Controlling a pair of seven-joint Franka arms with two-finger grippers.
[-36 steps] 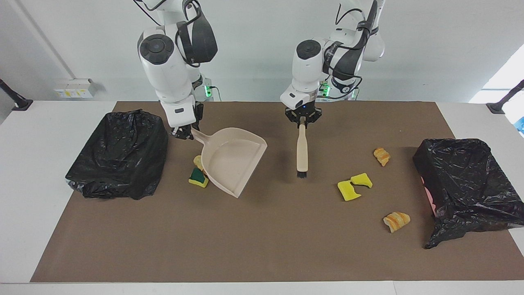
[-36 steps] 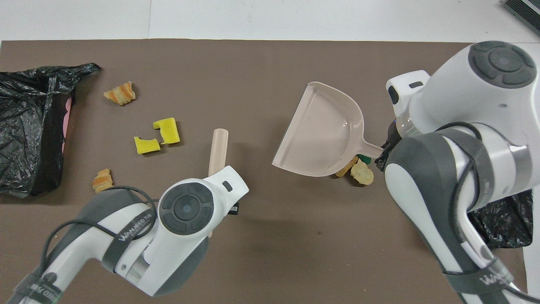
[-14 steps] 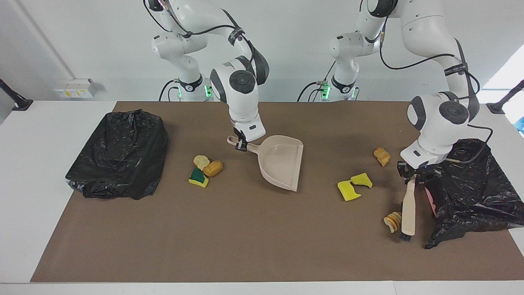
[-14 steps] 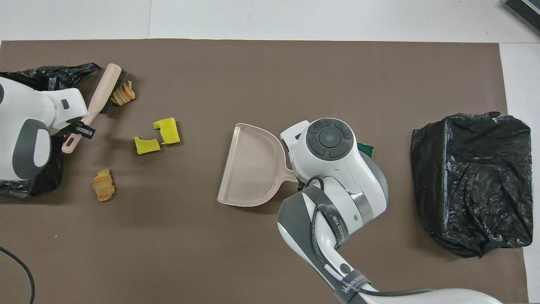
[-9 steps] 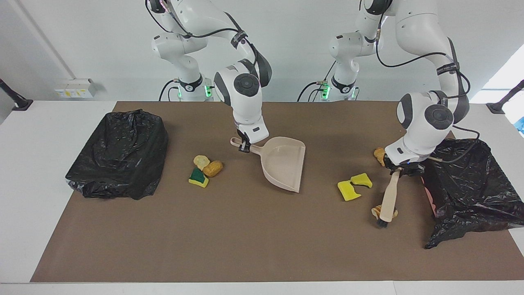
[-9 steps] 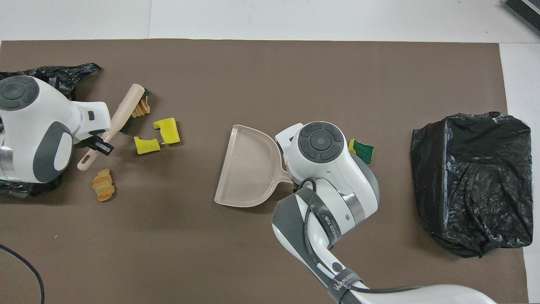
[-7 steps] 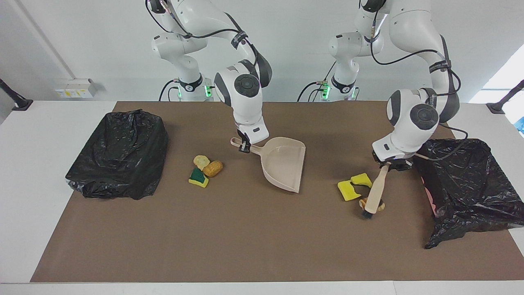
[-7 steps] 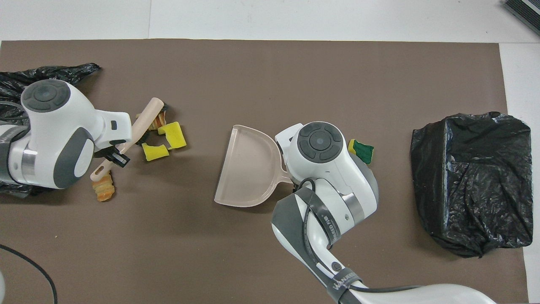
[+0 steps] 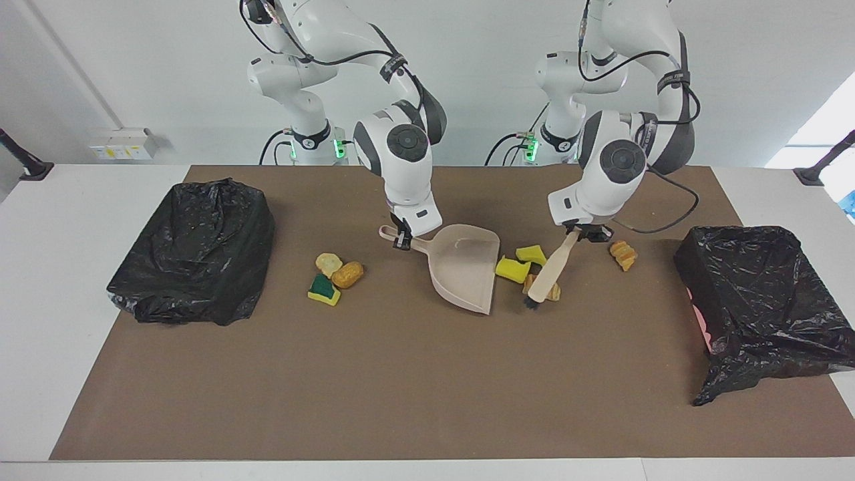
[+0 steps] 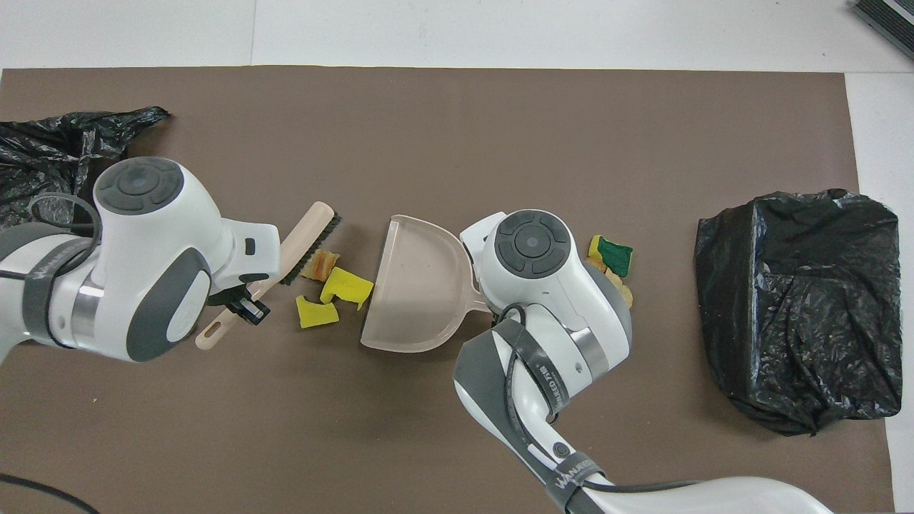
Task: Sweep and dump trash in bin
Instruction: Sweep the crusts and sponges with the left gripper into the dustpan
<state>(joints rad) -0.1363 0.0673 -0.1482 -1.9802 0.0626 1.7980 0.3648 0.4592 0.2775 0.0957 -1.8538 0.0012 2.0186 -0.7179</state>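
Reading the facing view from its left: the right pincer (image 9: 403, 240), pinching the dustpan (image 9: 465, 266) handle, has moved it into place, and the left pincer (image 9: 580, 232), clamped on the brush (image 9: 549, 276), dragged two sponge chunks (image 9: 513, 268) and a bread lump (image 9: 542, 289) to the pan's mouth. Other trash (image 9: 334, 273) remains nearer the right arm's end; one lump (image 9: 622, 254) was left behind.

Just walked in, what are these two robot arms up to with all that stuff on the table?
They are sweeping up trash. The left gripper holds a brush, its bristles against two yellow sponge pieces and a bread-like lump at the mouth of the dustpan, which the right gripper holds by the handle. Nothing is in the pan yet. More bits lie on the mat, and a black-bagged bin sits at each end of the table.
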